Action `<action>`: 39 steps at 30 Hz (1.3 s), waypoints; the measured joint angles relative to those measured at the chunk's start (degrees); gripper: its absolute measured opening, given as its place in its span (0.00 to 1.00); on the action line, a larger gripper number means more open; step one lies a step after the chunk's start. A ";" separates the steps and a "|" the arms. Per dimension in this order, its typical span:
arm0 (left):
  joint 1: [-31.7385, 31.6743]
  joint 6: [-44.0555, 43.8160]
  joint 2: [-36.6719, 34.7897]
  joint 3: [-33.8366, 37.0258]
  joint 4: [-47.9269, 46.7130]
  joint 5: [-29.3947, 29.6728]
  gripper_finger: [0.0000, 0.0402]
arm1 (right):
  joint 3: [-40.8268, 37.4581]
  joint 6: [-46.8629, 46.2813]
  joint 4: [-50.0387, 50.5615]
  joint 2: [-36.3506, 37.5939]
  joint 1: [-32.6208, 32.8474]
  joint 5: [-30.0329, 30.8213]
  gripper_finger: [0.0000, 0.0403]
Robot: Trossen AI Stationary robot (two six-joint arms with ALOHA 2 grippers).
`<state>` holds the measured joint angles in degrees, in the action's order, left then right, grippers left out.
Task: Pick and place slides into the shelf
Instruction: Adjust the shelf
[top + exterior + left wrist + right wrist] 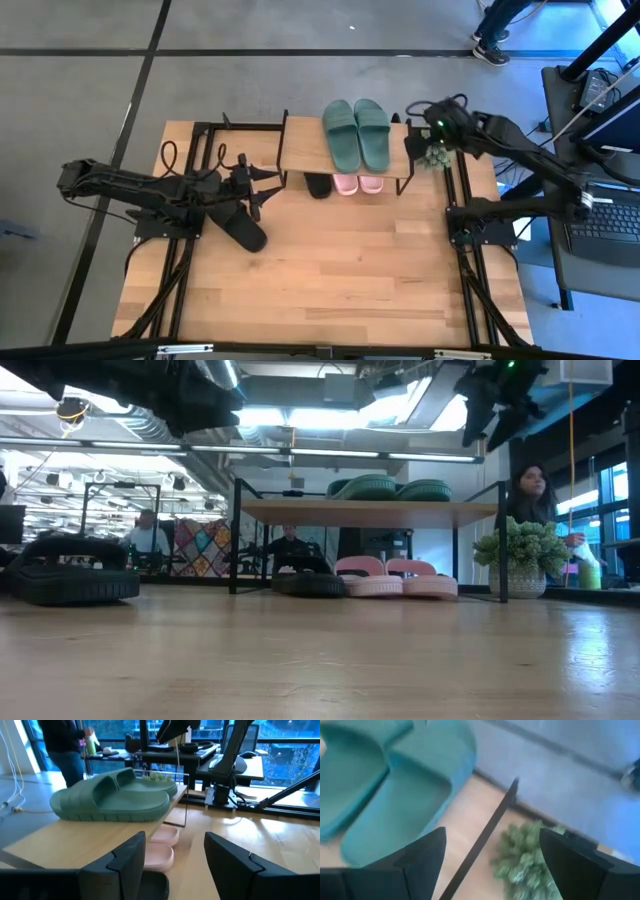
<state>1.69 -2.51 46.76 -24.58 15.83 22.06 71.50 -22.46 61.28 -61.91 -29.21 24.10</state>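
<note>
The shelf (300,150) stands at the table's far middle, with two dark green slides (357,132) side by side on its top board. Under it rest one black slide (318,185) and two pink slides (358,184), soles on the table. A second black slide (240,228) lies on the table left of the shelf, below my left arm. My left gripper (268,190) hovers open above the table, pointing at the shelf's left end, nothing between its fingers (130,860). My right gripper (412,140) hangs open, raised over the shelf's right end, tilted down toward the green slides (385,795).
A small potted plant (435,155) stands on the table just right of the shelf, under my right gripper. Black frame rails (185,290) run along the table's left and right sides. The table's near half (330,290) is bare wood. People show in the room beyond.
</note>
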 joint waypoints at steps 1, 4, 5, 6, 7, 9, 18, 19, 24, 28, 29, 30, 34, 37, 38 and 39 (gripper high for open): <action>0.00 -0.35 0.00 0.00 -0.25 0.00 0.49 | 0.84 0.07 1.29 -1.43 -1.22 -2.24 0.79; 0.14 -1.44 0.00 0.00 -0.79 -0.02 0.49 | 2.99 -0.02 3.95 -5.26 -4.54 -4.86 0.79; 0.27 -1.45 0.00 0.00 -0.99 -0.02 0.49 | 3.63 0.12 4.93 -6.34 -5.70 -4.84 0.79; 0.46 -1.45 0.00 0.00 -1.19 -0.02 0.49 | 4.21 0.25 5.89 -7.28 -6.95 -4.82 0.79; 0.74 -1.45 0.00 0.00 -1.39 -0.04 0.49 | 4.87 0.30 6.82 -8.15 -8.28 -4.82 0.79; 1.40 -1.50 0.00 0.00 -1.77 -0.07 0.49 | 5.67 0.24 8.84 -9.56 -10.72 -4.74 0.79; 3.82 -1.56 0.02 0.00 -2.38 -0.05 0.49 | 5.69 1.88 10.49 -14.39 -16.33 -4.79 0.79; 4.10 -1.56 0.02 0.00 -2.38 -0.05 0.49 | 5.69 1.73 10.34 -14.89 -16.48 -4.81 0.79; 5.79 -1.57 0.02 0.00 -2.38 -0.05 0.49 | 5.67 1.68 10.40 -18.04 -16.74 -4.95 0.79; 7.08 -1.58 0.02 0.00 -2.38 -0.04 0.49 | 5.65 1.55 10.38 -20.20 -16.76 -5.33 0.79; 7.34 -1.58 0.02 0.00 -2.38 -0.05 0.49 | 5.65 1.32 10.37 -20.60 -16.74 -5.33 0.79; 7.58 -1.64 0.02 0.00 -2.38 -0.07 0.49 | 5.65 0.61 10.40 -20.97 -16.76 -5.33 0.79; 8.35 -1.85 0.02 0.00 -2.38 -0.07 0.49 | 5.60 0.24 10.34 -21.84 -16.75 -6.46 0.79; 8.55 -1.85 0.02 0.00 -2.36 -0.07 0.49 | 5.60 0.27 9.67 -21.86 -16.76 -7.87 0.79; 8.55 -1.85 0.02 0.00 -2.36 -0.07 0.49 | 5.60 0.32 9.36 -21.81 -16.76 -7.87 0.79; 8.55 -1.85 0.02 0.00 -2.37 -0.04 0.49 | 5.60 0.41 9.22 -21.77 -16.74 -7.89 0.79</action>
<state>10.24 -4.36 46.78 -24.58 13.46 22.02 77.10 -22.05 70.50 -83.68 -45.96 16.21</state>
